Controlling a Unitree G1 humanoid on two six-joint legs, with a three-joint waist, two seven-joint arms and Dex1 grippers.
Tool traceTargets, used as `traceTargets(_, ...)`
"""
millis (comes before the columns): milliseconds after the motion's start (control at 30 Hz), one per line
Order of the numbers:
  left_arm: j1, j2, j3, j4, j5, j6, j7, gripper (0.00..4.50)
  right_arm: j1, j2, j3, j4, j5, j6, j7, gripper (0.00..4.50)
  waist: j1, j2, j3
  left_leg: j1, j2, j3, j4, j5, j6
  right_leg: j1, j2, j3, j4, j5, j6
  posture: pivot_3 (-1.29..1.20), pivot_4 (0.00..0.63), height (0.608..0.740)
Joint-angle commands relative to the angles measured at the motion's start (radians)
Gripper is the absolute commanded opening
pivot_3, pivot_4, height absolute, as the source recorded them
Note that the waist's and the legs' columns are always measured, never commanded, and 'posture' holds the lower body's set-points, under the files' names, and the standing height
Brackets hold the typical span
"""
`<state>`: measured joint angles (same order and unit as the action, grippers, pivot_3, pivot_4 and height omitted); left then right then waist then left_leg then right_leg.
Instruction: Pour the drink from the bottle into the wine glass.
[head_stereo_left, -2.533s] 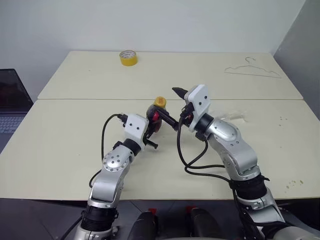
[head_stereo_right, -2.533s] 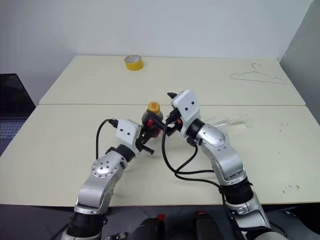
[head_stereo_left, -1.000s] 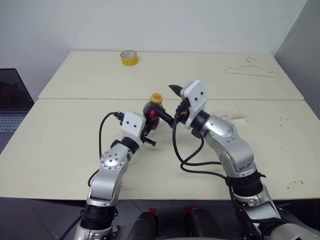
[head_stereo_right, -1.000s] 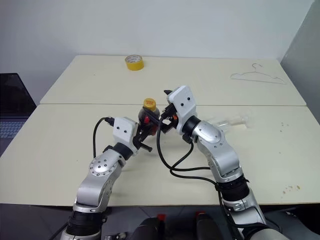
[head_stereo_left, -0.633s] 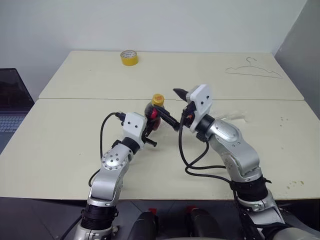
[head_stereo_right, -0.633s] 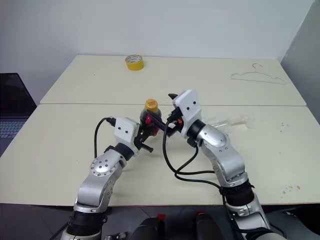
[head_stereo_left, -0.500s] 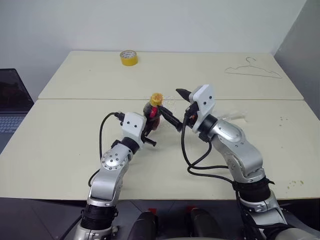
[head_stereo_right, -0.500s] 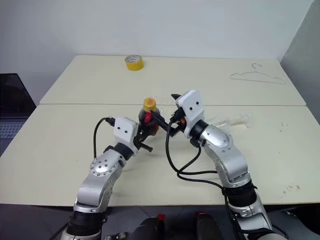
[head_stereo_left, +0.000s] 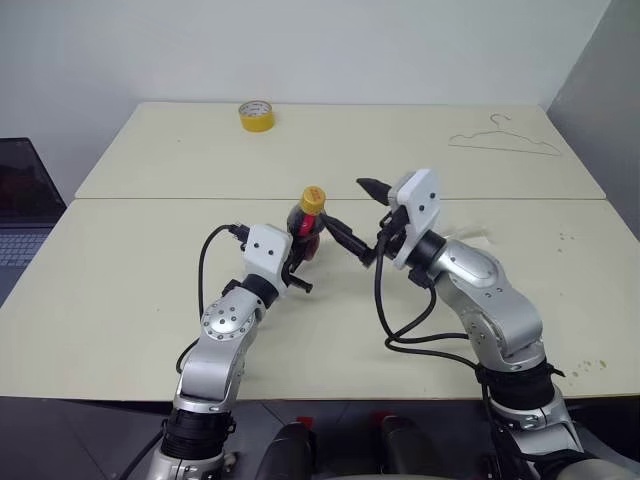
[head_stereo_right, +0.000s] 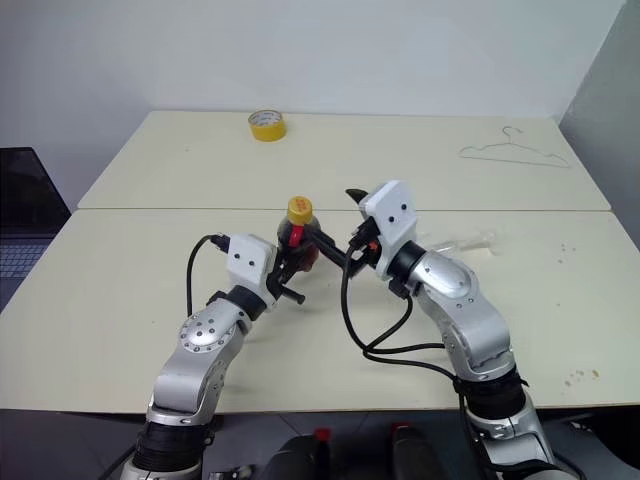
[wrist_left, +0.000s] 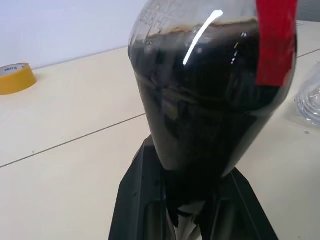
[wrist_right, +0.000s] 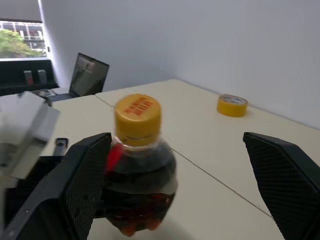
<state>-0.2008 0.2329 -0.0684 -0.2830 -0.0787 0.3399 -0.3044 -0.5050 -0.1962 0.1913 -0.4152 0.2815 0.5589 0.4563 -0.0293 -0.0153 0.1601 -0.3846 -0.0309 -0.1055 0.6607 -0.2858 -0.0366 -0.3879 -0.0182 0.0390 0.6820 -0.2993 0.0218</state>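
Note:
My left gripper (head_stereo_left: 296, 262) is shut on the bottle (head_stereo_left: 306, 233) and holds it upright over the middle of the near table. The drink (wrist_left: 210, 110) fills most of the bottle's body. The yellow cap (wrist_right: 137, 115) is on the neck. My right gripper (head_stereo_left: 358, 213) stands open just right of the cap, one finger (wrist_right: 85, 185) beside the bottle, touching nothing. The wine glass (head_stereo_right: 468, 242) lies on its side on the table at the right, partly hidden behind my right arm.
A yellow tape roll (head_stereo_left: 257, 115) sits on the far table at the back left. A wire hanger (head_stereo_left: 505, 143) lies at the back right. A laptop (head_stereo_left: 20, 215) stands off the table's left edge. A seam (head_stereo_left: 150, 198) separates the two tables.
My right gripper has drawn back to the right, away from the bottle's cap, still open. The left gripper and the bottle have stayed in place.

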Motion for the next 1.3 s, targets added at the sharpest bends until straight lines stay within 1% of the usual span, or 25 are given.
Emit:
traceTargets(33, -0.013, -0.001, 0.014, -0.046, -0.011, -0.021, 0.0, 0.4, -0.038, 0.011, 0.011, -0.048, 0.018, 0.0, 0.006, 4.5, 0.0, 0.0, 0.0, 0.0, 0.0, 0.0, 0.0, 0.0, 0.0, 0.0, 0.0, 0.0, 0.0, 0.0, 0.0, 0.0, 0.15, 0.74)
traceTargets(300, -0.016, -0.004, 0.012, -0.041, -0.01, -0.024, 0.0, 0.4, -0.096, 0.061, 0.027, 0.043, -0.037, -0.046, -0.047, 4.5, 0.0, 0.0, 0.0, 0.0, 0.0, 0.0, 0.0, 0.0, 0.0, 0.0, 0.0, 0.0, 0.0, 0.0, 0.0, 0.0, 0.15, 0.74)
traceTargets(500, -0.012, -0.005, 0.011, -0.045, -0.009, -0.023, 0.001, 0.4, -0.099, 0.058, 0.029, 0.078, -0.081, -0.072, -0.056, 4.5, 0.0, 0.0, 0.0, 0.0, 0.0, 0.0, 0.0, 0.0, 0.0, 0.0, 0.0, 0.0, 0.0, 0.0, 0.0, 0.0, 0.15, 0.74)
traceTargets(767, -0.012, -0.007, 0.008, -0.045, -0.009, -0.024, 0.001, 0.4, -0.083, 0.049, 0.014, 0.075, -0.101, -0.07, -0.058, 4.5, 0.0, 0.0, 0.0, 0.0, 0.0, 0.0, 0.0, 0.0, 0.0, 0.0, 0.0, 0.0, 0.0, 0.0, 0.0, 0.0, 0.15, 0.74)
traceTargets(1300, -0.015, -0.004, 0.011, -0.042, -0.011, -0.025, -0.003, 0.38, -0.02, -0.048, -0.053, 0.019, -0.088, -0.04, -0.038, 4.5, 0.0, 0.0, 0.0, 0.0, 0.0, 0.0, 0.0, 0.0, 0.0, 0.0, 0.0, 0.0, 0.0, 0.0, 0.0, 0.0, 0.15, 0.74)
